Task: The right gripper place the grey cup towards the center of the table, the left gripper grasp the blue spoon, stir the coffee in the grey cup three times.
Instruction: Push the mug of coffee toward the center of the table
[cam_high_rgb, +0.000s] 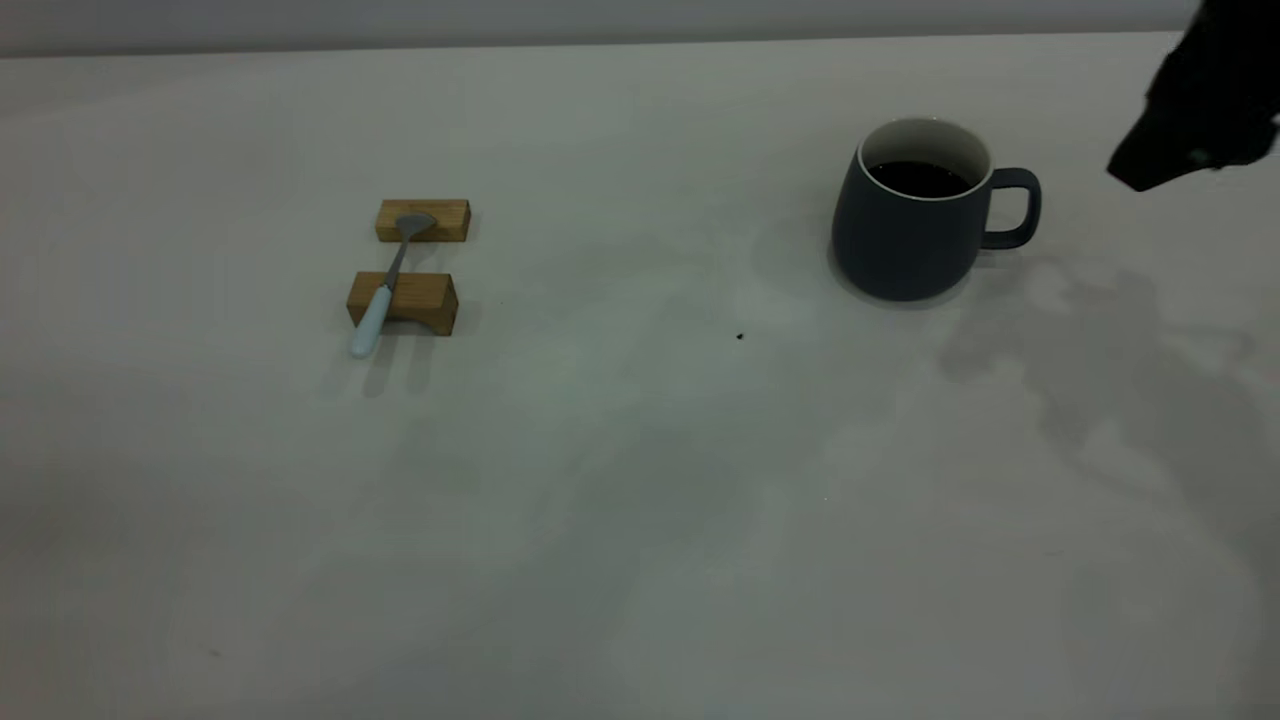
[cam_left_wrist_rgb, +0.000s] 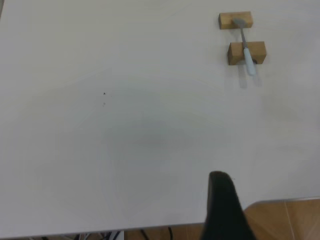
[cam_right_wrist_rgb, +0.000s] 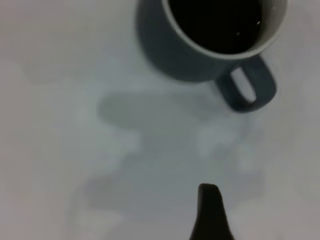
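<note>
The grey cup (cam_high_rgb: 905, 235) stands upright at the table's (cam_high_rgb: 640, 480) right rear, its handle (cam_high_rgb: 1015, 207) turned right and dark coffee (cam_high_rgb: 920, 178) inside. From the right wrist view the cup (cam_right_wrist_rgb: 170, 50) and coffee (cam_right_wrist_rgb: 215, 22) lie ahead. My right gripper (cam_high_rgb: 1190, 110) hovers to the right of the cup, apart from it; only a dark tip of the right gripper (cam_right_wrist_rgb: 209, 210) shows at the wrist. The blue spoon (cam_high_rgb: 382, 290) lies across two wooden blocks at left, handle toward the front. My left gripper (cam_left_wrist_rgb: 220, 200) is far from the spoon (cam_left_wrist_rgb: 246, 47).
Two tan wooden blocks (cam_high_rgb: 422, 220) (cam_high_rgb: 425, 300) hold the spoon off the surface. A tiny dark speck (cam_high_rgb: 739, 336) marks the middle of the table. Brown floor (cam_left_wrist_rgb: 285, 220) shows past the table edge in the left wrist view.
</note>
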